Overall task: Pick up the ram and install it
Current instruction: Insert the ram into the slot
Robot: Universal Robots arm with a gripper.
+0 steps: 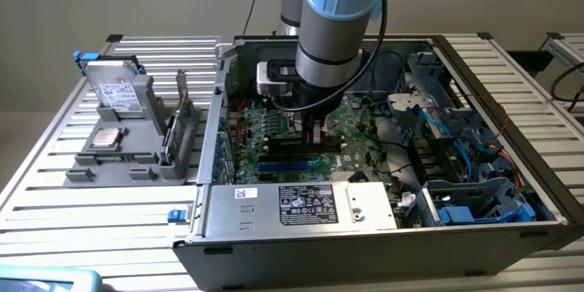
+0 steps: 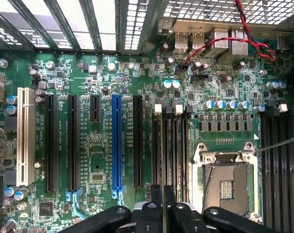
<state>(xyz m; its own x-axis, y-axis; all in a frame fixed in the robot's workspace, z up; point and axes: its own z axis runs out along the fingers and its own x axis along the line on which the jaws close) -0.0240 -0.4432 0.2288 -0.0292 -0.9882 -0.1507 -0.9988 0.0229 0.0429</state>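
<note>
**Green board below, ram pinched in a narrow grip**

We are looking at the end effector (image 1: 315, 133) reaching down inside the open computer case (image 1: 365, 254), over the motherboard (image 1: 273, 138). In the wrist view it is standing narrow. Its fingers (image 2: 156, 201) are almost meeting on a thin strip seen edge-on, which we are reading as the ram (image 2: 162, 145). The strip is running out from the fingertips along the memory slots (image 2: 178, 145), between the blue slot (image 2: 116, 141) and the processor socket (image 2: 224, 182). Its chips and label are turning away from us, and we cannot tell whether it is touching a slot. In the exterior view the arm (image 1: 333, 25) is covering the grip.
</note>
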